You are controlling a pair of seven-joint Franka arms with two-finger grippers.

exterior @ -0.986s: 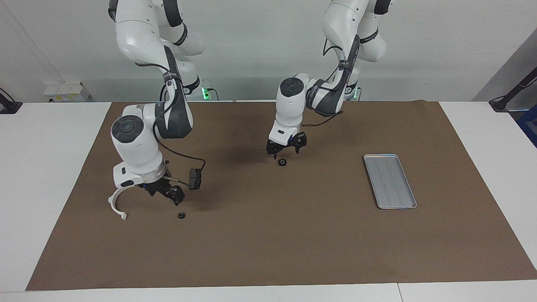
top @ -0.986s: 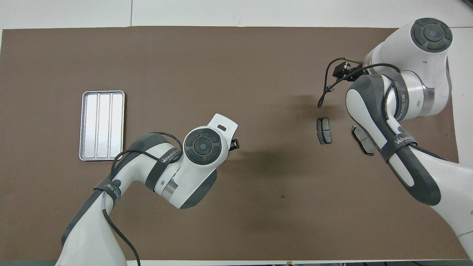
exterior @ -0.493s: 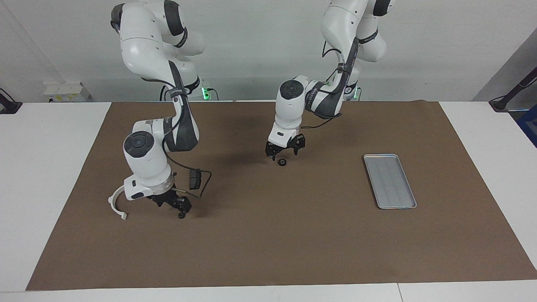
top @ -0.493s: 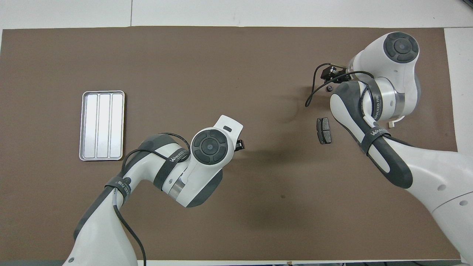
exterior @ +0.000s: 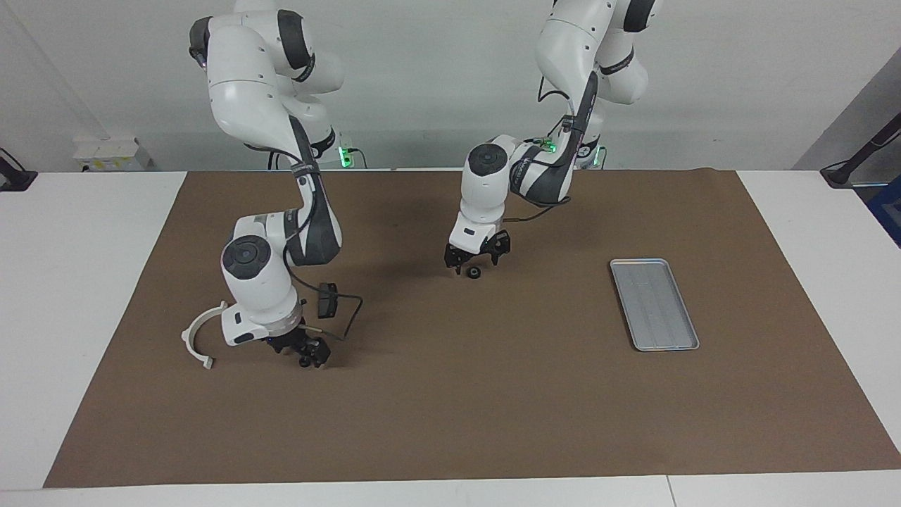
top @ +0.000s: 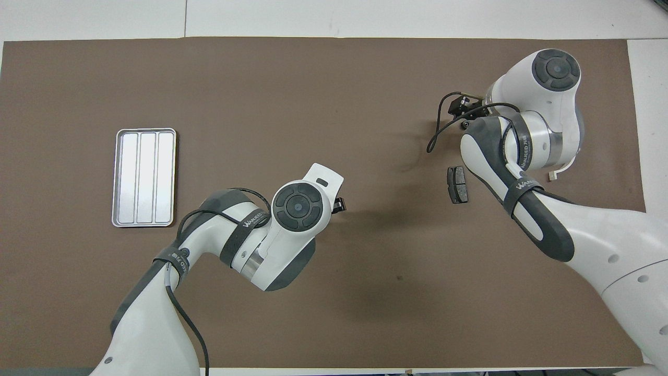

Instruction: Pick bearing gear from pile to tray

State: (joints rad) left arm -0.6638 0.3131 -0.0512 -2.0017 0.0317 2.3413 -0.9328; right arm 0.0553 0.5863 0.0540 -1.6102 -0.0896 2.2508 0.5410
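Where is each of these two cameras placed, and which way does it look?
Facing view: high across the table, looking at the robots; both whole arms show, the left gripper over a small black gear, the right gripper at another gear beside the white arc.
Overhead view: above the robots' end, looking steeply down; arms enter from the bottom, wrists hiding the grippers.
Shared: brown mat and tray, also, half a turn apart.
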